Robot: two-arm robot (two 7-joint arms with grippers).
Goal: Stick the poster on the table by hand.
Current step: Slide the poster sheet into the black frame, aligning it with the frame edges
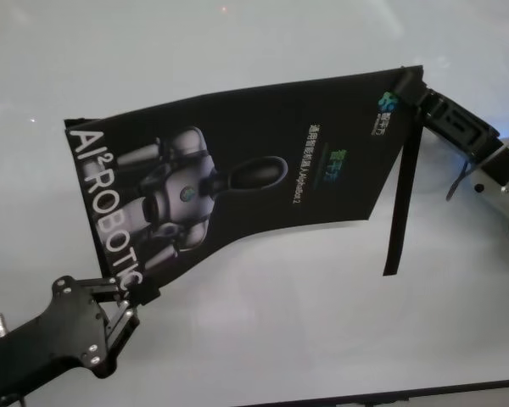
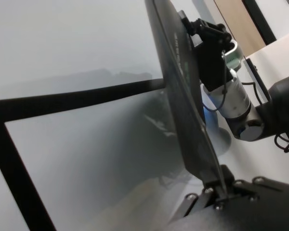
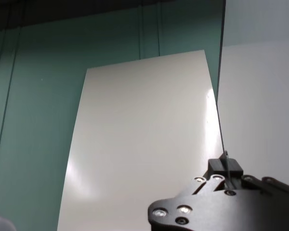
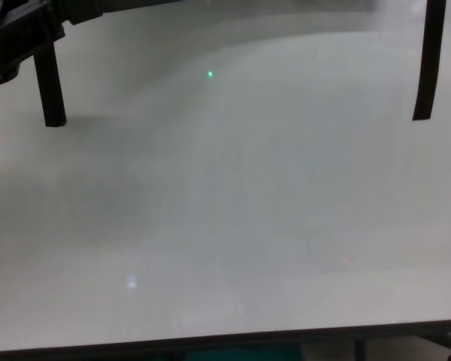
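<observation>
The poster (image 1: 237,186), black with a grey-white robot and white letters, hangs in the air above the white table (image 1: 280,331), slanting from near left to far right. My left gripper (image 1: 138,294) is shut on its near-left corner beside the big letters. My right gripper (image 1: 405,85) is shut on the far-right corner by the small logo. In the left wrist view the poster (image 2: 183,96) shows edge-on, pinched by the left gripper (image 2: 220,192). The right wrist view shows the poster's thin edge (image 3: 220,96) rising from the right gripper (image 3: 225,168).
A black strip (image 1: 400,203) runs from under the poster's right end along the table. In the chest view, two such strips (image 4: 51,86) (image 4: 427,64) lie on the tabletop (image 4: 225,210). The table's dark front edge (image 1: 407,397) runs close by.
</observation>
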